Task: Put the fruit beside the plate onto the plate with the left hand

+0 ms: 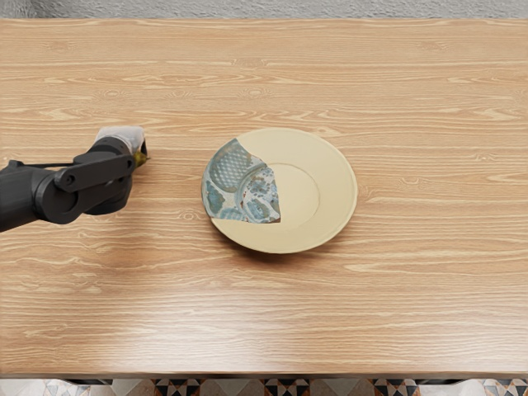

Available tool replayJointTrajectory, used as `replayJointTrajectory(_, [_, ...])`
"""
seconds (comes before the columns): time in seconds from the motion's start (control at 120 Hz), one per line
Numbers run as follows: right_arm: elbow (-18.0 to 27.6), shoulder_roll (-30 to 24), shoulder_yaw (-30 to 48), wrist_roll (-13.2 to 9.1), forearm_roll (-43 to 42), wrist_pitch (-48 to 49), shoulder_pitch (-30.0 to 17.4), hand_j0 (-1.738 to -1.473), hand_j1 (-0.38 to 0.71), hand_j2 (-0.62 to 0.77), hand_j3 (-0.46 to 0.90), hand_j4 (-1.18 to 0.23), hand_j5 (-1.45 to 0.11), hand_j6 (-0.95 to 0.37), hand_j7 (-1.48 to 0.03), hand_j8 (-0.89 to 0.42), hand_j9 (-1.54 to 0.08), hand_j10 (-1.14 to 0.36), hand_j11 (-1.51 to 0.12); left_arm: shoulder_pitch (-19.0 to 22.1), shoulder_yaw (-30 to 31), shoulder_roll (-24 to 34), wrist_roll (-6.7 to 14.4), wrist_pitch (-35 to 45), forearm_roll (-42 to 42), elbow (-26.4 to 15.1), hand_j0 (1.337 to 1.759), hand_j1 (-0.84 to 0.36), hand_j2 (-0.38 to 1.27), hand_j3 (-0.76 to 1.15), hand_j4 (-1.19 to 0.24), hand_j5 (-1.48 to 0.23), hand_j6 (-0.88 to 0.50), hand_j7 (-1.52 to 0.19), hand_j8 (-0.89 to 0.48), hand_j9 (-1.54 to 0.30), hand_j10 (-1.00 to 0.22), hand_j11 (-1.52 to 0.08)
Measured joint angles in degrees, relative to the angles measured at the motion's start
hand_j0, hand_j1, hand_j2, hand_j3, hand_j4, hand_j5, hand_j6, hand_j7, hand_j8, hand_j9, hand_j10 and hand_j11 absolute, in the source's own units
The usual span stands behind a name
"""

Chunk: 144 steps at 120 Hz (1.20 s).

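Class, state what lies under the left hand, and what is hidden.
Only a yellowish sliver shows at the left hand's edge nearest the plate. The hand covers the rest, so what it is and whether it is gripped cannot be seen.

Home dining spot — wooden table [412, 313], ceramic plate [323, 191]

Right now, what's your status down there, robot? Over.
Left hand over the fruit, grip unclear. Fruit mostly hidden, left of plate, not on it. Right arm out of view.
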Motion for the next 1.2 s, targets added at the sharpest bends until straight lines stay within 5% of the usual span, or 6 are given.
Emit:
replayJointTrajectory(0.258, [0.0,0.0,0.0,0.0,0.0,0.0,0.0,-1.658,-0.35,0.00,0.00,0.00,0.00,0.00,0.00,0.00,0.00,0.00,0.00,0.0,0.1,-0.1,0.2,-0.5,-0.2,-0.1,1.637,-0.31,-0.04,0.56,-0.33,-0.91,-0.27,-0.90,-0.22,-0.89,-0.35,-0.89])
replayJointTrajectory(0.45, [0.0,0.0,0.0,0.0,0.0,0.0,0.0,-1.658,-0.35,0.00,0.00,0.00,0.00,0.00,0.00,0.00,0.00,0.00,0.00,-0.9,0.0,0.1,0.1,-0.8,-0.7,-0.7,1.633,-0.29,0.00,0.24,-0.53,-1.04,-0.35,-1.02,-0.25,-1.03,-0.35,-1.04])
replayJointTrajectory(0.592, [0.0,0.0,0.0,0.0,0.0,0.0,0.0,-1.658,-0.35,0.00,0.00,0.00,0.00,0.00,0.00,0.00,0.00,0.00,0.00,-2.7,-0.1,0.1,0.1,-1.2,-0.8,-1.0,1.638,-0.29,0.23,0.12,-0.66,-1.08,-0.43,-1.06,-0.32,-1.06,-0.36,-1.07])
replayJointTrajectory(1.2, [0.0,0.0,0.0,0.0,0.0,0.0,0.0,-1.658,-0.35,0.00,0.00,0.00,0.00,0.00,0.00,0.00,0.00,0.00,0.00,-11.5,-2.6,-1.0,0.0,-2.2,-1.7,-9.4,1.642,-0.41,0.45,0.01,-0.76,-1.17,-0.37,-1.12,-0.25,-1.11,-0.30,-1.11])
